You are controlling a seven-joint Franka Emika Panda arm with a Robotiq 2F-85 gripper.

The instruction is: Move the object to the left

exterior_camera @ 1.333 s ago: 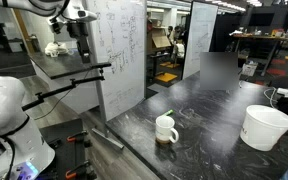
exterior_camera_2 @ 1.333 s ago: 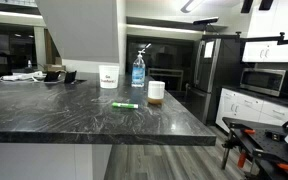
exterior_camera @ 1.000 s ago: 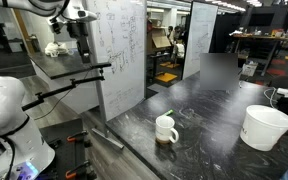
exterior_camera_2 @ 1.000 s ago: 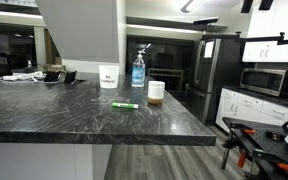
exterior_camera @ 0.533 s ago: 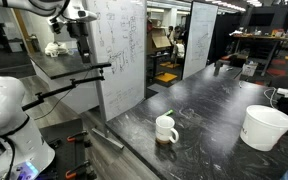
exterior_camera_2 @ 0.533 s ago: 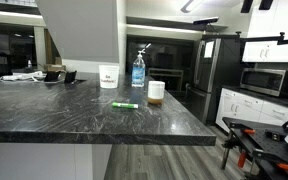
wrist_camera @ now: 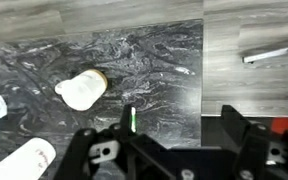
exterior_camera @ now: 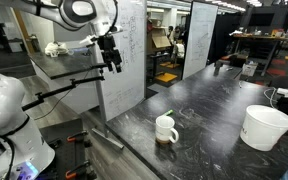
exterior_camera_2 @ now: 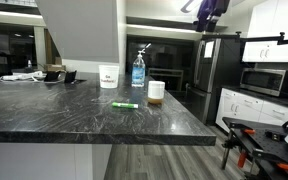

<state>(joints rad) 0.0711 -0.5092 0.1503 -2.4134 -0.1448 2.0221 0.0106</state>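
Observation:
The object is a thin green marker [exterior_camera_2: 125, 105] lying flat on the dark marble counter, in front of the white mug [exterior_camera_2: 156, 91]. It also shows in the wrist view [wrist_camera: 133, 118] and behind the mug in an exterior view [exterior_camera: 168, 113]. My gripper [exterior_camera: 112, 55] hangs high in the air, off the counter's edge and far above the marker; it also shows at the top of an exterior view [exterior_camera_2: 210, 10]. In the wrist view the gripper [wrist_camera: 159, 135] is open and empty, its jaws wide apart.
A large white bucket [exterior_camera: 266, 126] and a blue spray bottle [exterior_camera_2: 138, 68] stand on the counter [exterior_camera_2: 64, 115] behind the mug [wrist_camera: 82, 90]. A whiteboard panel [exterior_camera: 122, 50] stands by the counter's end. The floor lies beyond the counter edge [wrist_camera: 254, 90].
The arm has swung from the far side toward the counter. The gripper now shows at the top of the second exterior view. The marker, mug and bucket have not moved.

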